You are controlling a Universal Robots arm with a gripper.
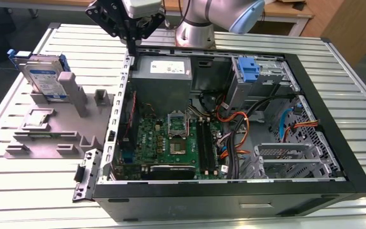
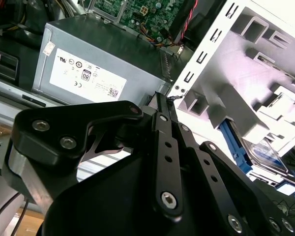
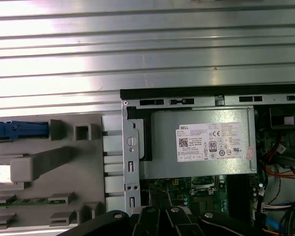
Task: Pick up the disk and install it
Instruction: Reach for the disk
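**A:** Where is the disk?

**B:** The disk [image 1: 46,78] stands upright on its edge in a slot of the grey holder [image 1: 49,131], at the exterior view's left of the open computer case [image 1: 234,200]. Its white-and-blue label faces the exterior camera, and blue rails run along its edges. In the second wrist view the disk [image 2: 265,153] sits behind the holder's posts.

**A:** Is anything touching it?

**B:** Only the holder. The gripper [image 1: 133,46] hangs over the far corner of the case. It is above the wall between the holder and the power supply [image 1: 164,69], apart from the disk.

**A:** And the claw?

**B:** Pressed together, pinching nothing. In the second wrist view the black tips of the gripper [image 2: 165,98] meet over the case edge.

**A:** What is inside the case?

**B:** A green motherboard [image 1: 170,138] lies on its floor. A blue bracket [image 1: 249,69] sits on the drive cage [image 1: 272,71] beside the power supply, with cables [image 1: 240,129] strung below it. Everything rests on a slatted metal table [image 1: 17,191].
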